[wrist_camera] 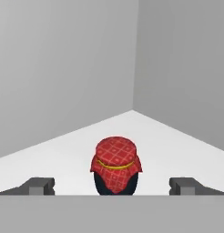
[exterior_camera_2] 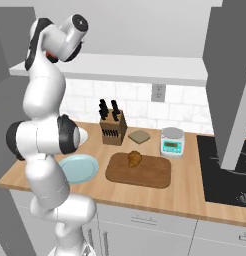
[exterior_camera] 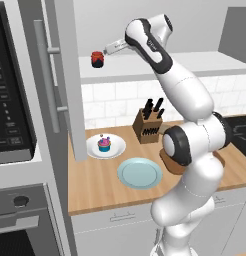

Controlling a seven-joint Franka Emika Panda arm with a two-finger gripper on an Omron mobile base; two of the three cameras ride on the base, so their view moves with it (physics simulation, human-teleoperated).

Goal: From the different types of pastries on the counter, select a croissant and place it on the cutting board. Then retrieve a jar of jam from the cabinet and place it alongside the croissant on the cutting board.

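Jar of jam (exterior_camera: 98, 59) stands on the white cabinet shelf (exterior_camera: 145, 67), upper centre of the left base view, just right of the open cabinet door (exterior_camera: 62, 75) with its long bar handle (exterior_camera: 45, 75). In the hand view the jar (wrist_camera: 115, 166) sits at lower centre: red checked cloth cap tied with a yellow band, dark body below; its base is hidden by the grey gripper body.

End effector (wrist_camera: 113, 185): fingers (wrist_camera: 38, 185) spread wide apart, one at each side of the jar, nothing gripped. The tips do not touch the jar. In the left base view the end effector (exterior_camera: 109, 49) is at the jar's right, plainly visible beyond the arm's wrist.

Croissant (exterior_camera_2: 134, 159) lies on the cutting board (exterior_camera_2: 155, 175), centre of the right base view, near the middle of the board's back edge.

Around it on the desk (exterior_camera_2: 195, 200): knife block (exterior_camera_2: 113, 129) behind, grey-brown pad (exterior_camera_2: 139, 136) beside that, small scale (exterior_camera_2: 172, 141) at the board's upper right, light blue plate (exterior_camera_2: 80, 167) to the left, partly behind the arm. Cooktop (exterior_camera_2: 222, 170) at right edge.

Left base view, middle left: cupcake (exterior_camera: 104, 144) on a white plate (exterior_camera: 117, 150). The arm covers most of the board there; only a brown edge (exterior_camera: 170, 165) shows.
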